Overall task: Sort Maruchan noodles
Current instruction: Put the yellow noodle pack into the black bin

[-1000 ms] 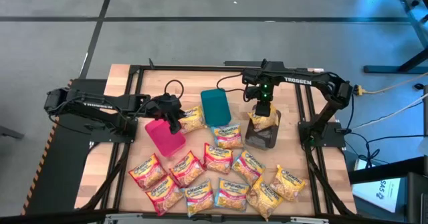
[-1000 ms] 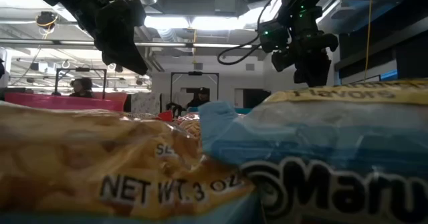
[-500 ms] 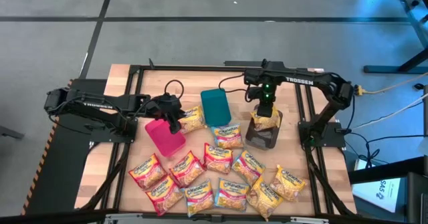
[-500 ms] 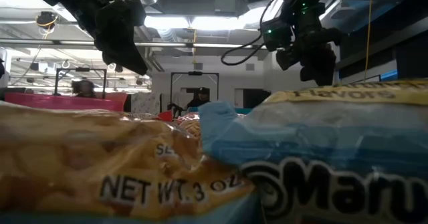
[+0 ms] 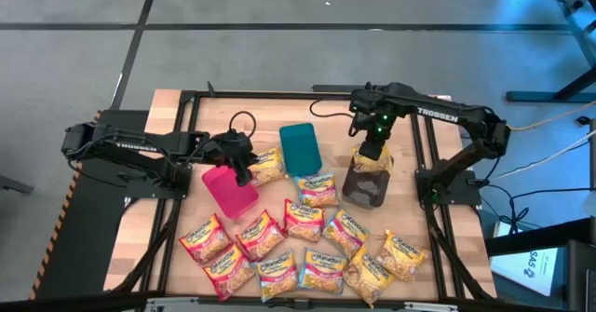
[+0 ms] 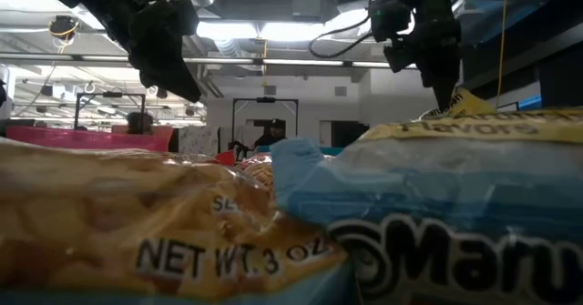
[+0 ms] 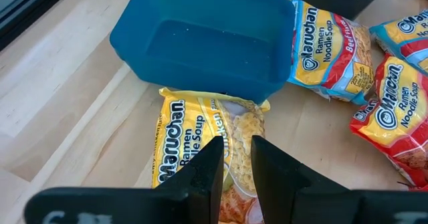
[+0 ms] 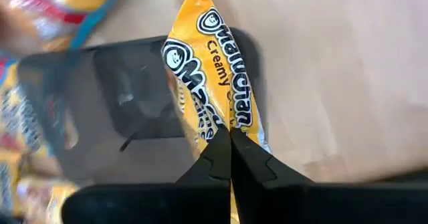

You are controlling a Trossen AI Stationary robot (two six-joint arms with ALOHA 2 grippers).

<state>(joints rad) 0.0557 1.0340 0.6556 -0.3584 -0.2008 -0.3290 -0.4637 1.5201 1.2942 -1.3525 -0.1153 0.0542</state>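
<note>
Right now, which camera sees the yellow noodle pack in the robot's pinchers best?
The right wrist view: the right gripper is shut on the yellow packet over the grey bin. High view shows it small; low view, a corner.

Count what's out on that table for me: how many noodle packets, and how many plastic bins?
Noodle packets: 12 (11 lying on the table, plus 1 yellow packet pinched in the right gripper above the grey bin)
Bins: 3 (pink bin, teal bin, grey bin)
Total: 15
</note>
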